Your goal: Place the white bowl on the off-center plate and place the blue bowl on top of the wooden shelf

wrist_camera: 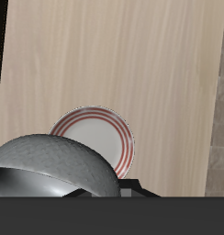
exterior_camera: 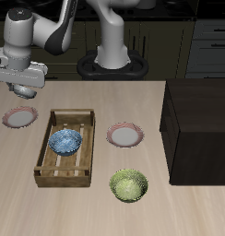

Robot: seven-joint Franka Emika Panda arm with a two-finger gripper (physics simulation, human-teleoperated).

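Nearest the exterior camera, low in the frame and a little right of centre, the green bowl sits upright on the table near its front edge. Just behind it lies the middle plate, red-rimmed and bare.

Left of that plate stands the slatted crate, its long side running front to back. The blue bowl rests inside it, upright, about midway along.

The right side of the frame is taken by the dark shelf. We see its flat top with nothing on it, well apart from the blue bowl.

At the upper left of the frame the arm reaches out over the table. The gripper points down and grasps the white bowl, which hangs clear of the table. Just in front of it in that view, at the left edge of the frame, lies the off-center plate.

In the wrist view the white bowl looms close, its grey rounded wall filling the lower left of the picture and overlapping part of the off-center plate, which lies flat on the pale wood beyond it. We cannot see the fingertips themselves; dark gripper parts press against the bowl's near side.
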